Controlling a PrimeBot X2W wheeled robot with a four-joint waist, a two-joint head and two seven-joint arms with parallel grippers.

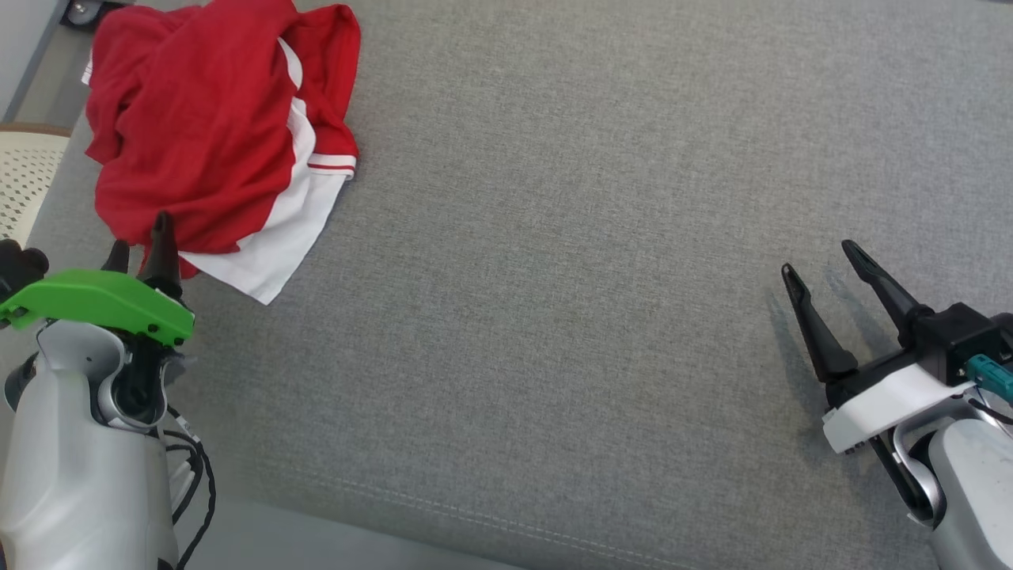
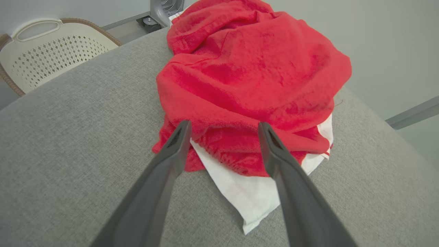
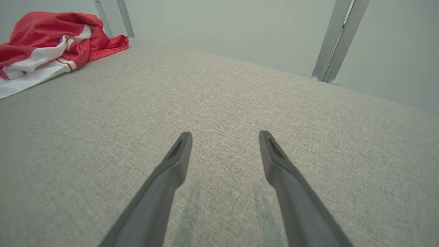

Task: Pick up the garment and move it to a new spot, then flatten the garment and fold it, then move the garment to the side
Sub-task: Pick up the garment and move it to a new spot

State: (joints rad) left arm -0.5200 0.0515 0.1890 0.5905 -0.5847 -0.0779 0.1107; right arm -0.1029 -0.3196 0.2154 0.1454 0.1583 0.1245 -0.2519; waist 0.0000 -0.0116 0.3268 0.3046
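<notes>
The garment (image 1: 214,134) is red with white panels and lies crumpled in a heap at the far left corner of the grey cushioned surface (image 1: 554,277). My left gripper (image 1: 141,237) is open, its fingertips right at the heap's near edge with nothing between them. In the left wrist view the garment (image 2: 247,75) bulges just beyond the spread fingers (image 2: 171,157), a white flap lying under them. My right gripper (image 1: 819,257) is open low over bare fabric at the right, far from the garment (image 3: 51,44), which lies at the upper left of the right wrist view.
A cream perforated basket (image 2: 48,51) with a wicker rim stands off the surface's left edge. A wheeled metal base (image 2: 159,13) sits beyond the far corner. Metal posts (image 3: 337,41) rise behind the far edge. The surface's stitched front edge (image 1: 475,514) runs below.
</notes>
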